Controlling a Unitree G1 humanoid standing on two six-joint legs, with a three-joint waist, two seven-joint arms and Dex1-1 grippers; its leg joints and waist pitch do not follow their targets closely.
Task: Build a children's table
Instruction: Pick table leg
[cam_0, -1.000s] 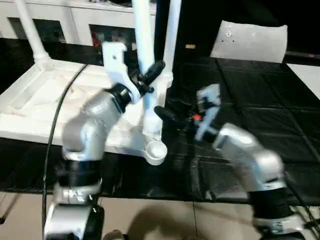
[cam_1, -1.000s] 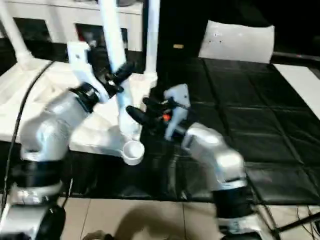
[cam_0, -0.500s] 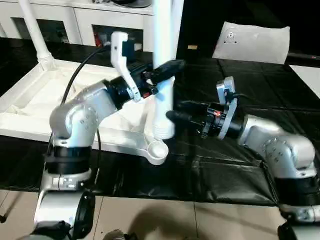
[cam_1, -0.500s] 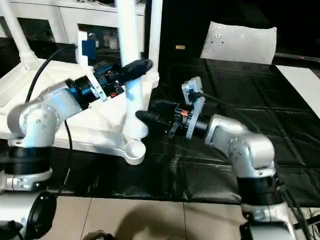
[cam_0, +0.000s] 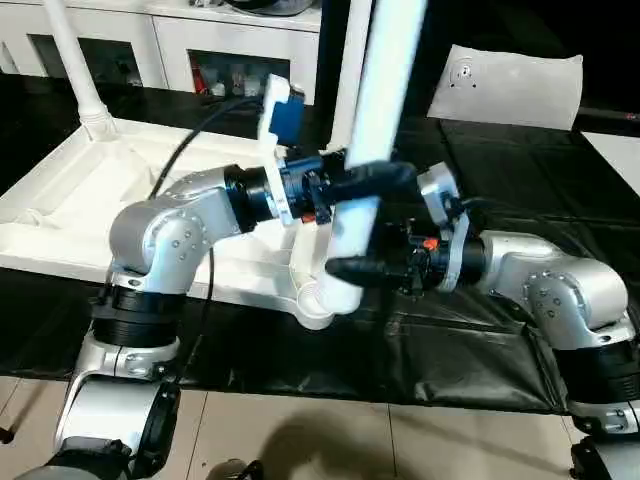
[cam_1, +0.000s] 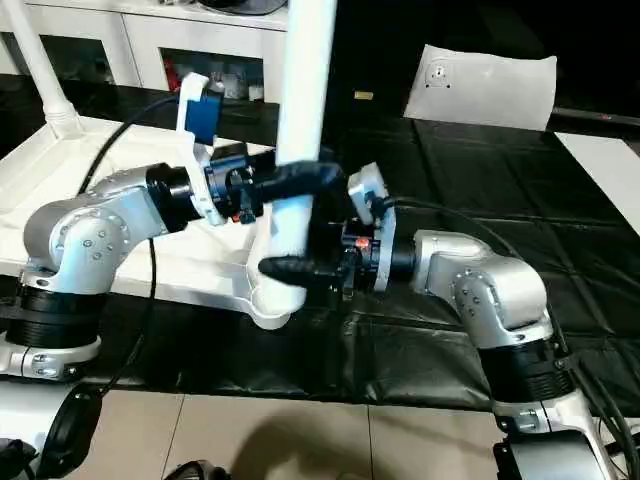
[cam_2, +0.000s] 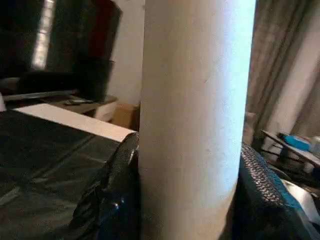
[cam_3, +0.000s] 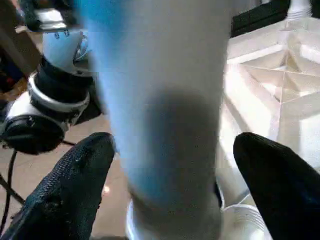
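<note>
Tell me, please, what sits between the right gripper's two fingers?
The white tube leg stands between the right gripper fingers, with gaps either side, in the right wrist view.

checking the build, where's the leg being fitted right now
In the head views the leg stands tilted at centre, clamped by the left hand, its foot at the tabletop's near corner socket, right hand open around it.
</note>
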